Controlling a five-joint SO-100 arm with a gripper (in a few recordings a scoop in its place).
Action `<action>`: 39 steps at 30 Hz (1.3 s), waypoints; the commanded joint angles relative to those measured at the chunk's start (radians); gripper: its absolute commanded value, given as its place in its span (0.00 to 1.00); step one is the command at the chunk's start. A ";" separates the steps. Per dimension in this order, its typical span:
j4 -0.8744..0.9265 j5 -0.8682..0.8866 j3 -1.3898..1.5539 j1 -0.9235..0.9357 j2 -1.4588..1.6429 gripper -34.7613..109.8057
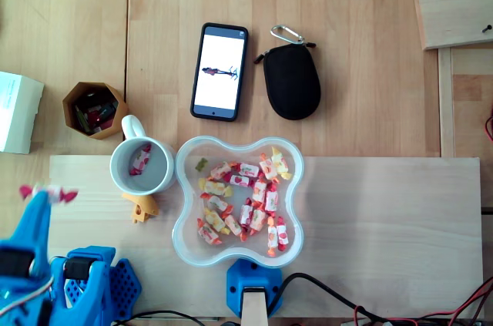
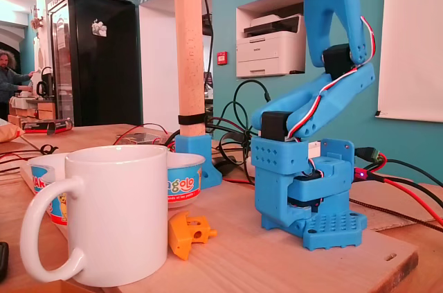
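Candy (image 1: 58, 194) hangs pinched in the gripper (image 1: 40, 197) at the board's (image 1: 370, 210) left edge; a thin wrapper hold could let it slip.

Blue claw (image 1: 38, 199), pink-and-white candy (image 1: 55, 193) — white mug (image 1: 115, 170), clear bowl (image 1: 179, 181), red-yellow-white sweets (image 1: 243, 203) (black phone (image 1: 219, 72)).

Hand (image 1: 38, 201) gripping candy (image 1: 49, 193) blurred; mug (image 2: 114, 213) hides bowl (image 2: 183, 179) front.
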 commanded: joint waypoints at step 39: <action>-0.259 0.120 0.741 0.337 0.032 0.22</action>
